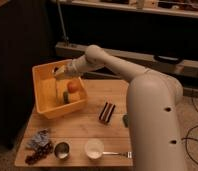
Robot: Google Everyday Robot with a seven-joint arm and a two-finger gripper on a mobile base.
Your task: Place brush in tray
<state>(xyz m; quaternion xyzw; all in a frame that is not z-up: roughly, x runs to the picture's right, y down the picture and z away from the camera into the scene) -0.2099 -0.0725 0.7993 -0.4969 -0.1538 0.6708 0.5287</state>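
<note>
1. And there it was: the gripper [61, 70] hung over the back of the yellow tray [40, 92], just above the rim. The long white arm [108, 60] carried it in from the right.
2. The brush? I could not pick it out cleanly. A pale shape at the gripper's tip was my best guess, which would have put the brush above the tray and not yet lying in it.
3. Gripper apart, together or clamped on something: I could not tell.
4. Doing this step well, as I judged it, meant coming down low into the tray before letting go, so that nothing bounced over the wall.
5. The target should have been the bare left half. An orange object [75, 86] and a green piece [67, 97] sat against the right side, and a drop there could have landed on top of them.
6. The exit called for a straight lift, since a sideways pull risked catching the rim and dragging the tray across the worktop [77, 131].
7. Hard to read: a dark striped thing [107, 111] lay right of the tray, and I could not say what it was.
8. A small dark item [124, 120] was partly cut off by the robot's own body, which also hid the worktop's right edge.
</note>
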